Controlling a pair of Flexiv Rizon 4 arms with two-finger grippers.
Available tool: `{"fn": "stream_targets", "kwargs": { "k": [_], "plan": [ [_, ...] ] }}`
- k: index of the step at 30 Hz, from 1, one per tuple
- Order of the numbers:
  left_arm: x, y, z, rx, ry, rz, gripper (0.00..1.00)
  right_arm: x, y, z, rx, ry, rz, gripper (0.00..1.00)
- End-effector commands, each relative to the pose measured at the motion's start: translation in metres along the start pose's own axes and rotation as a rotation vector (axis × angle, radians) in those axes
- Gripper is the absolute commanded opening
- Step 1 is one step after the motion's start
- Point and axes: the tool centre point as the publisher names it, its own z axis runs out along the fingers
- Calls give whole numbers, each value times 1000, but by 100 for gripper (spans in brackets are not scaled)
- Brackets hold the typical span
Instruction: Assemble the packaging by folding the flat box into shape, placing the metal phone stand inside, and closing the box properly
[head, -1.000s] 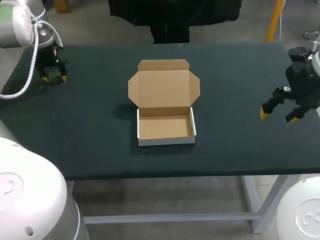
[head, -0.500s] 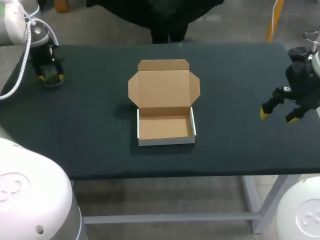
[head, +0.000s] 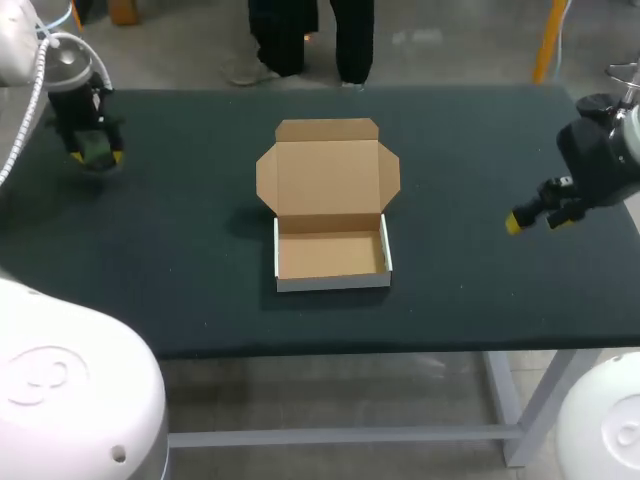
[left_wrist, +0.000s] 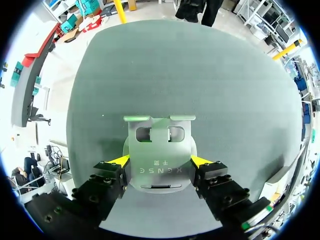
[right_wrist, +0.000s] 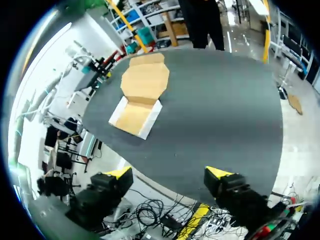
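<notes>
**Stand clamped at upper left, box open mid-table**

In the head view my left gripper (head: 97, 152) sits at the upper left of the frame, small and dark. What it carries is hard to make out there, and the arm behind it is cut off by the frame's corner. The left wrist view settles it: my left gripper (left_wrist: 160, 160) is clamped on the metal phone stand (left_wrist: 160, 142), one yellow tip on each side edge. The stand is a silvery plate with two rectangular cut-outs and a bent lip at the end ahead of my fingers. Its near edge shows between the finger bodies. Whether it touches the table (head: 480, 130) I cannot tell.

The box (head: 330, 215) lies at the frame's centre. It is a shallow tray, white outside and brown inside, with its walls up. Its lid is laid flat toward the upper edge, flaps spread.

My right gripper (head: 534, 220) hangs at the right side, jaws apart and holding nothing, its arm cropped by the frame. From its own wrist view (right_wrist: 169, 173) the box (right_wrist: 137, 97) lies well ahead.
</notes>
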Motion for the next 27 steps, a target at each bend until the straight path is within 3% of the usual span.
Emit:
{"fn": "stream_targets", "kwargs": {
  "k": [1,8,24,27],
  "plan": [
    [3,22,-17,51,11,15,0,-3,-13,5,-83,12,-143,100],
    [15,39,-33,51,7,46,0,0,-15,9,-62,2,-315,100],
    [47,76,-59,62,-15,93,0,0,-15,10,-61,1,-328,100],
    [54,82,-62,74,-31,110,0,1,-14,12,-94,-5,-418,100]
  ]
}}
